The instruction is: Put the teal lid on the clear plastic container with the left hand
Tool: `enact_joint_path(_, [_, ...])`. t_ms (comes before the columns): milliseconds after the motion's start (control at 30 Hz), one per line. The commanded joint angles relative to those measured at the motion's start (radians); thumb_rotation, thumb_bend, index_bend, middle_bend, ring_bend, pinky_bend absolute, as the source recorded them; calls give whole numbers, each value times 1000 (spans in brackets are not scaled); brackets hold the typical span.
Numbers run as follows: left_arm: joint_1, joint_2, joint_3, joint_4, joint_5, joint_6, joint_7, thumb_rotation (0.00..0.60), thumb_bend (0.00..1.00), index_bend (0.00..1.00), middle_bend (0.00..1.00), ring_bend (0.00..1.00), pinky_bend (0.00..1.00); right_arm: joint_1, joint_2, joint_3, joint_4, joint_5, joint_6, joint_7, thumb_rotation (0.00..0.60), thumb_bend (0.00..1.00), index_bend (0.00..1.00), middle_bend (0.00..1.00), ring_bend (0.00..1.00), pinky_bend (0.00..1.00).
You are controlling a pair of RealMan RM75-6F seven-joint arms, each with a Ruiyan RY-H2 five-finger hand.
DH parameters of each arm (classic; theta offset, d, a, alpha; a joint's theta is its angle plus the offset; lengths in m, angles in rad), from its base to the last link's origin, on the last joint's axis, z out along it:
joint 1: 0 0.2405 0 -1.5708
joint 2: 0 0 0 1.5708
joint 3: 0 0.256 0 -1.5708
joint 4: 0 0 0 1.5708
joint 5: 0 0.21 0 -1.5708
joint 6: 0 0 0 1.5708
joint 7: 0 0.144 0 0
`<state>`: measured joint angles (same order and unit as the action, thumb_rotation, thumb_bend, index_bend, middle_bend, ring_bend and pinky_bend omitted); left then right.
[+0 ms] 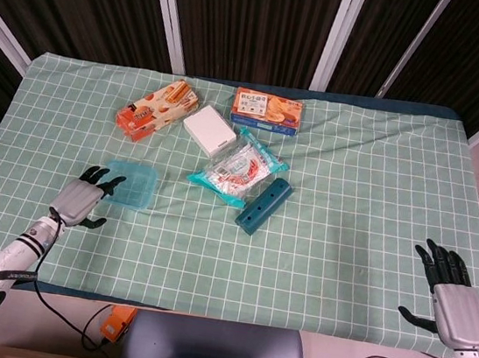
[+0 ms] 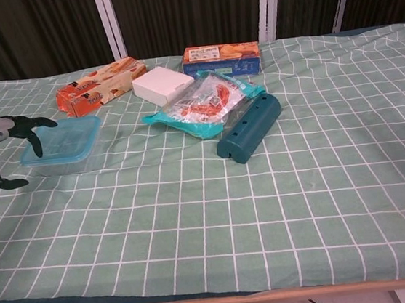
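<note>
Where teal lid (image 1: 130, 188) sits, orange box (image 1: 155, 109) behind.

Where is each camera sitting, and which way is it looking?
Head view: high above the near table edge, looking down on the whole green checked tablecloth; it shows the left hand with its forearm and the right hand.
Chest view: low at the near table edge, looking across the cloth toward the dark curtains; only the left hand shows.
Both views share the left hand, the clear plastic container with its teal lid, and the dark teal perforated bar.
</note>
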<state>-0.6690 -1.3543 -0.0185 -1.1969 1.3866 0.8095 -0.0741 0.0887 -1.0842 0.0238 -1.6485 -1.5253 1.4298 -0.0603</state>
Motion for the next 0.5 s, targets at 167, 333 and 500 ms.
enact_joint_path(167, [0,-6,0,6,4,2,-5,600,240,0,292,0,0,1,1,0,0,-1,-1,0,600,159,0,0,0,0])
enact_joint_path(333, [0,-7,-9,3,16,28,-11,600,239,0,293,0,0,0,1,0,-1,0,1,1,600,159,0,0,0,0])
enact_joint_path(500, [2,12,-33,-25,37,94,-9,600,239,0,290,0,0,0,3,-1,-1,-4,1,4,600,159,0,0,0,0])
